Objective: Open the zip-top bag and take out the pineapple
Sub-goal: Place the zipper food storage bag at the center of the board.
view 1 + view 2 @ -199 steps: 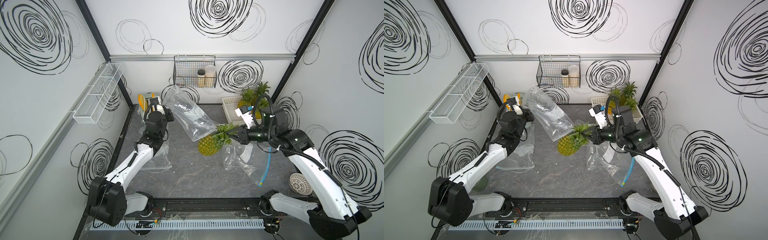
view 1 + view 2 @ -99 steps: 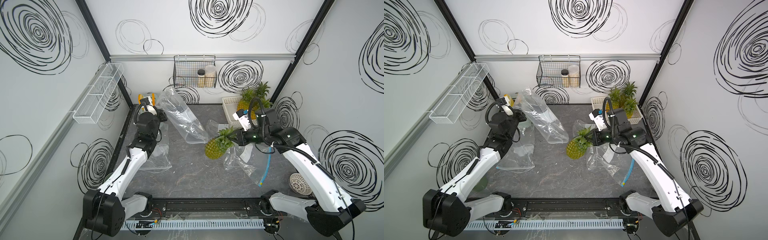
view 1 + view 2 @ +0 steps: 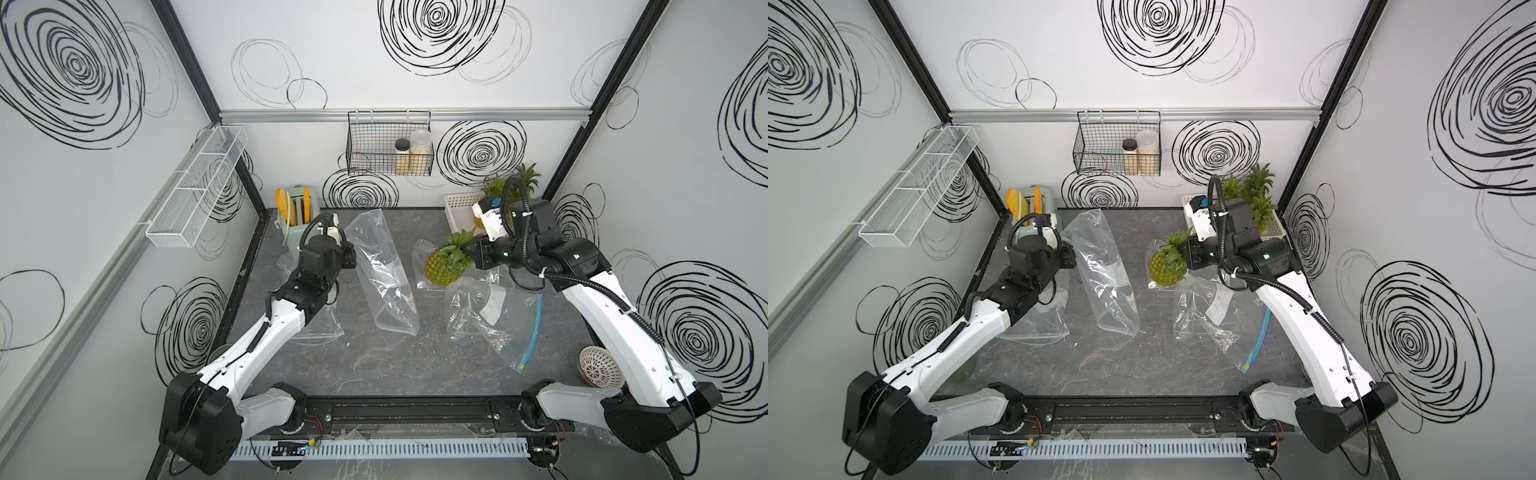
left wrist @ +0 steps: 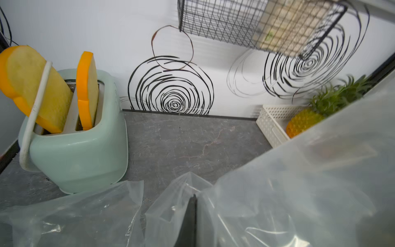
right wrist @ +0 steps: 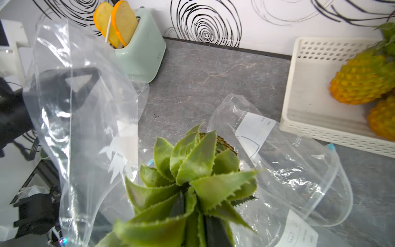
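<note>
Pineapple (image 3: 442, 270) has drawn toward your right arm since a second ago and is now well clear of the zip-top bag (image 3: 382, 274). Your right gripper (image 3: 473, 254) is pinched narrow on the crown, fruit beyond the fingertips. Bag has sagged, bottom on the table (image 3: 374, 365), upper edge at your left gripper (image 3: 351, 257); that finger gap is nearly shut.

A toaster (image 4: 81, 149) (holding toast (image 4: 87, 89)) stands near wire basket (image 4: 224, 21).
</note>
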Robot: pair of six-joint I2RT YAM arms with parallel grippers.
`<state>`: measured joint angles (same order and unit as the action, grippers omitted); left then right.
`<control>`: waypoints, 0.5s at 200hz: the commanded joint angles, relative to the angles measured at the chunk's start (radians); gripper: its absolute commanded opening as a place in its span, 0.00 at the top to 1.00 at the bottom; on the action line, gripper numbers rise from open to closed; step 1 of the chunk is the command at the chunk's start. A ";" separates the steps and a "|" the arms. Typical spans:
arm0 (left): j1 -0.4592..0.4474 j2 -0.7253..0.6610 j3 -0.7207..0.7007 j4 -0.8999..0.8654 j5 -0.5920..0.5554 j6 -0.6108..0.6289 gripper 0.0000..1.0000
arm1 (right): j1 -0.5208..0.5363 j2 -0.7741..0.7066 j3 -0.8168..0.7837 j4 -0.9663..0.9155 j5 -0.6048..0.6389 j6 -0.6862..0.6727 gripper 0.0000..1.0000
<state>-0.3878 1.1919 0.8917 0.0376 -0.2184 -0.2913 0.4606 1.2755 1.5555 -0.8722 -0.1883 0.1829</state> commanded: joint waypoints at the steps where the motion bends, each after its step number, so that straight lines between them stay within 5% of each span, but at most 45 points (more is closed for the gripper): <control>1: -0.029 0.018 -0.012 -0.037 -0.089 0.026 0.77 | -0.013 0.037 0.061 0.120 0.075 -0.034 1.00; 28: -0.041 0.054 -0.007 -0.061 -0.120 0.042 0.50 | -0.048 0.095 0.102 0.169 0.082 -0.038 1.00; 100: -0.040 0.204 0.102 -0.099 -0.148 0.096 0.19 | -0.143 0.202 0.189 0.225 0.077 -0.059 1.00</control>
<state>-0.4274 1.3899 0.9356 -0.0887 -0.3443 -0.2211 0.3458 1.4693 1.6779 -0.7654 -0.1188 0.1490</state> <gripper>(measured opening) 0.785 0.119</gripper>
